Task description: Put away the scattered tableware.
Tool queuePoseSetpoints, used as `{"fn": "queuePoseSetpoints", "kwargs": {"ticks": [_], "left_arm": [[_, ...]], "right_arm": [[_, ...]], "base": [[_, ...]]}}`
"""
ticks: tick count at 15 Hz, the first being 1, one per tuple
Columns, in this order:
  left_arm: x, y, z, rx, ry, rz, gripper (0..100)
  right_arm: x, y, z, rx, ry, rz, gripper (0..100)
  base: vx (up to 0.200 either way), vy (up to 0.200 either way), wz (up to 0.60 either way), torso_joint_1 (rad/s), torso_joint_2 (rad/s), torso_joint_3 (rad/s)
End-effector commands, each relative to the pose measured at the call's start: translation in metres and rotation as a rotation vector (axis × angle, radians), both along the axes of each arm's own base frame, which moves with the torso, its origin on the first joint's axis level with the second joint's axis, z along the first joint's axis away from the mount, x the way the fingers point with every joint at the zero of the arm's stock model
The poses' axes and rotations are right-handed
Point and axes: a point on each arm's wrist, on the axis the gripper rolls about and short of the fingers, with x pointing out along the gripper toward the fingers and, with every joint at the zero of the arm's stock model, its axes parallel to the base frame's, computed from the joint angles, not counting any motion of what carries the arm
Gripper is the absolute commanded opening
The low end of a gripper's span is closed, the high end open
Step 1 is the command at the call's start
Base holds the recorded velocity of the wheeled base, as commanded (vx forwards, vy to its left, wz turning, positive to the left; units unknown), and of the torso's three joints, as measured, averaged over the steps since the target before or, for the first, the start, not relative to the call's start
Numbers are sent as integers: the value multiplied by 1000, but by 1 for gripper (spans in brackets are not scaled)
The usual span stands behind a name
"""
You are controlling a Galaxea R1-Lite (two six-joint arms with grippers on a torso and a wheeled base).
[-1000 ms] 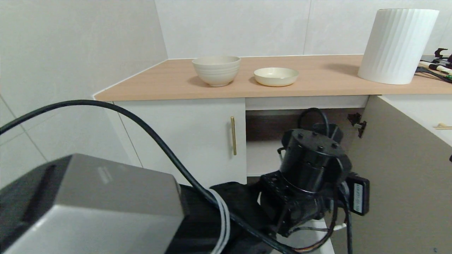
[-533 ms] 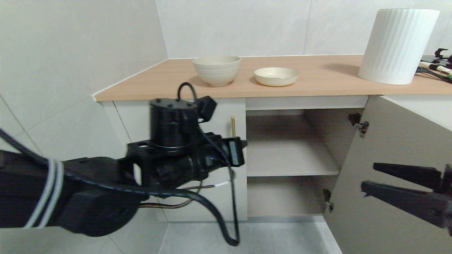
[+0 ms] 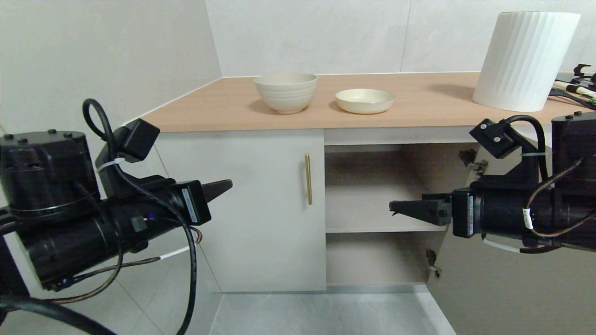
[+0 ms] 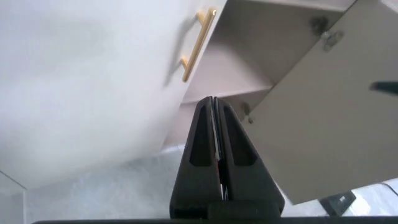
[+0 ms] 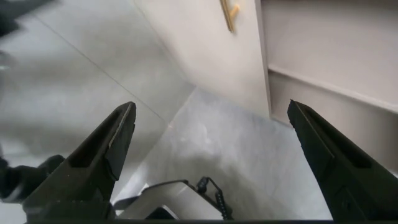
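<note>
A cream ribbed bowl [image 3: 286, 93] and a shallow cream dish [image 3: 364, 100] stand side by side on the wooden counter [image 3: 223, 109], above the cabinet. My left gripper [image 3: 222, 187] is held low on the left, in front of the closed cabinet door, well below the bowl; its fingers [image 4: 202, 134] are pressed together with nothing between them. My right gripper [image 3: 396, 208] hangs on the right in front of the open cabinet bay, below the dish. In the right wrist view this gripper [image 5: 210, 109] stands wide open and holds nothing.
The cabinet's left door [image 3: 260, 209] is closed and has a gold handle [image 3: 308, 179]. The right door [image 3: 512, 260] stands swung open, showing a bare shelf [image 3: 377, 209]. A tall white ribbed container [image 3: 524, 60] and some utensils [image 3: 575, 88] sit at the counter's right end.
My left arm has swung from the middle of the view out to the left. My right arm has come in from the right edge and now points at the open cabinet.
</note>
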Motion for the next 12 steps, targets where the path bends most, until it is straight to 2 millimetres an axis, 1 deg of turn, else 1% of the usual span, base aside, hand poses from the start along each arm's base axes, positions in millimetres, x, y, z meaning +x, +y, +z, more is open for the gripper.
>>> {"fn": "queuePoseSetpoints", "kwargs": {"ticks": [1, 2, 5, 7, 12], "left_arm": [[-10, 6, 12, -9, -53, 3, 0], [-13, 6, 15, -5, -67, 1, 0], [-14, 6, 14, 23, -80, -9, 0], [-13, 3, 11, 27, -70, -20, 0], [-16, 4, 10, 37, -50, -22, 0]], "right_arm": [[6, 3, -8, -16, 25, -2, 100], [5, 3, -7, -15, 22, -3, 100], [6, 4, -6, -20, 21, -15, 100], [6, 4, -5, -18, 17, -16, 100], [4, 2, 0, -29, 28, -26, 100]], "base": [[0, 0, 0, 0, 0, 0], [0, 0, 0, 0, 0, 0], [0, 0, 0, 0, 0, 0], [0, 0, 0, 0, 0, 0], [0, 0, 0, 0, 0, 0]]}}
